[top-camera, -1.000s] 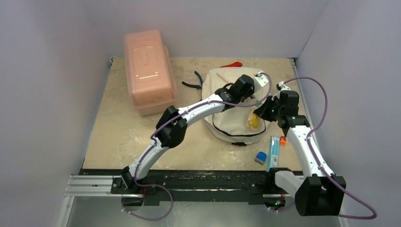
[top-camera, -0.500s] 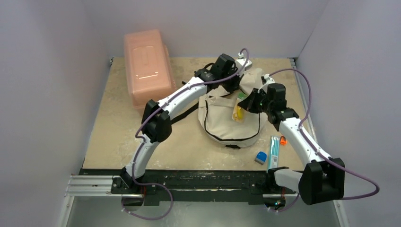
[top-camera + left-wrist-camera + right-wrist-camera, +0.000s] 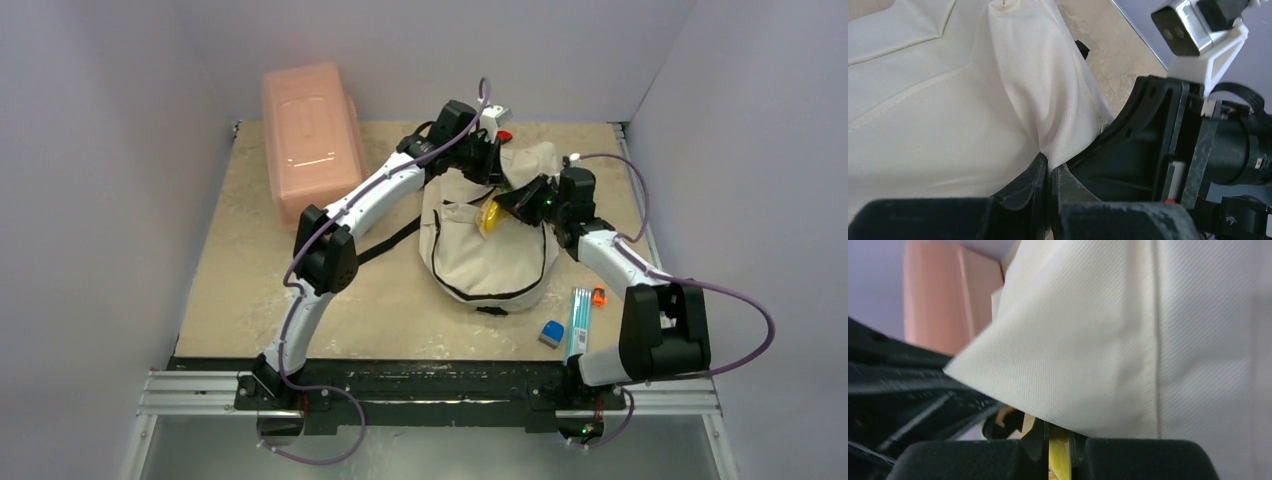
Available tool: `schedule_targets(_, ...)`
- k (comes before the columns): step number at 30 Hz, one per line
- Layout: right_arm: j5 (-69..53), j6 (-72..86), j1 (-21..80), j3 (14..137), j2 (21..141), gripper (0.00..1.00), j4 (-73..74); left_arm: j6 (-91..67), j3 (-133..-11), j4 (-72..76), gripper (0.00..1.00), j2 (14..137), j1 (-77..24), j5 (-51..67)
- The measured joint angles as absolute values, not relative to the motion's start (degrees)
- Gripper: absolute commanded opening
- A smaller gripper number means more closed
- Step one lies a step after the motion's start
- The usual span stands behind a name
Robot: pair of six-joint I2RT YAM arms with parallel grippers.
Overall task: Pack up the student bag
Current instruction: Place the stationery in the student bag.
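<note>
The cream student bag (image 3: 490, 255) lies at the middle of the table, its top flap raised toward the back. My left gripper (image 3: 503, 168) is shut on a fold of that flap; the left wrist view shows the cream cloth (image 3: 948, 100) pinched between the closed jaws of the gripper (image 3: 1049, 167). Just right of it, at the bag's upper edge, my right gripper (image 3: 507, 205) is shut on a flat yellow item (image 3: 489, 217). In the right wrist view the yellow item (image 3: 1059, 455) sits between the jaws of the gripper (image 3: 1058, 432), under overhanging bag cloth (image 3: 1128, 340).
A rigid pink box (image 3: 313, 150) stands at the back left. A black strap (image 3: 385, 243) trails left from the bag. Right of the bag lie a teal pencil pack (image 3: 579, 315), a blue eraser (image 3: 551, 333) and a small orange piece (image 3: 598, 296). A red item (image 3: 504, 136) shows behind the bag.
My left gripper has pulled the bag's flap up and toward the back. The right gripper has carried the yellow item leftward, up to the bag's raised edge.
</note>
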State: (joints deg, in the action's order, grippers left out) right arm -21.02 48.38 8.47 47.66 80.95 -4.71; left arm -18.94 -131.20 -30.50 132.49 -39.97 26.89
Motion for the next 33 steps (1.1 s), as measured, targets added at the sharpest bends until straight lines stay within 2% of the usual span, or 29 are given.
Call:
schedule_targets(3,-19.90,55.18,5.91,47.68,81.87,0.00,-8.43,-19.51,-130.37,-29.58,0.00,132.49,-39.99,27.00)
schedule_targets(12,-10.52,64.93,6.87,52.75,85.21,0.00,-5.82,-19.92,-130.37,-27.51,0.00,132.53,-39.83,25.74)
schedule_targets(25,-3.84,82.08,6.66,52.29,86.63,0.01,-5.37,-7.97,-125.91,-22.74,0.00,131.81,-42.59,17.89)
schedule_targets(28,-3.73,87.74,6.66,50.78,87.07,0.18,-7.42,-6.20,-123.31,-20.51,0.00,130.69,-43.00,16.62)
schedule_targets(31,-3.44,90.48,6.57,51.53,88.29,0.53,-7.25,-4.64,-121.58,-18.24,0.05,130.39,-43.33,14.39)
schedule_targets(33,-3.42,89.82,6.46,53.47,89.08,0.73,-5.80,-3.27,-121.21,-17.47,0.05,130.37,-43.51,12.21)
